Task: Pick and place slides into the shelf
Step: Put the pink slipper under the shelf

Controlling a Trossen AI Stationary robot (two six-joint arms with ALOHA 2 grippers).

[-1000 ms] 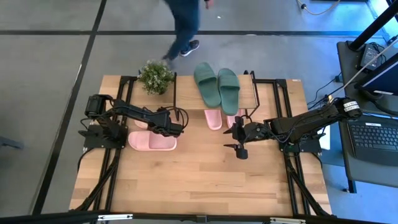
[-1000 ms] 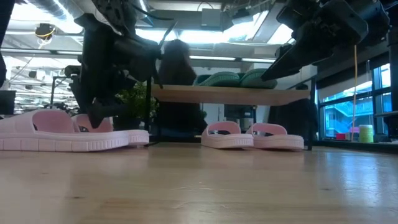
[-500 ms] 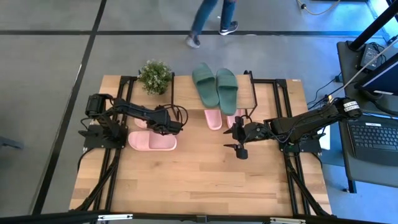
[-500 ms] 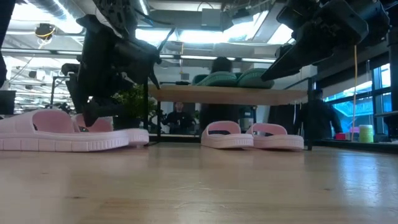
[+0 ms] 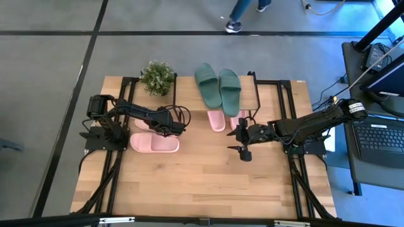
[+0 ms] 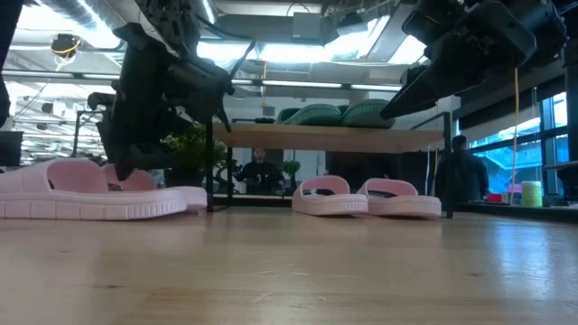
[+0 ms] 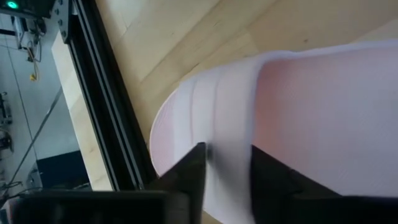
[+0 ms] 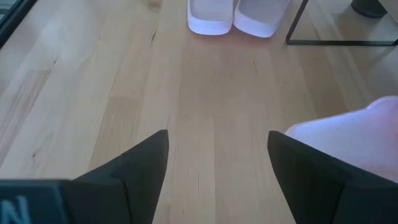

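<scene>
Two dark green slides lie on the shelf's top board. A light pink pair rests sole-down on the table under the shelf. Two more pink slides lie at the left: the near one flat on the table, the far one under my left gripper, which is shut on it. My right gripper hangs open above the table, right of centre, with nothing between its fingers. My left gripper pinches the far pink slide's strap between its two fingers, which lie across the strap's edge. The fingers slant down onto it from above. The slide's sole rests on the table.
A potted plant stands at the far left beside the shelf. Thin black shelf legs stand close to the left pink slides. The near half of the table is bare wood. People show in the room beyond the table.
My left gripper's lower end has tipped a little toward the table's left edge, and the far pink slide's toe has slid slightly that way along the table. A person has walked past the table's far side. My right gripper has kept still.
</scene>
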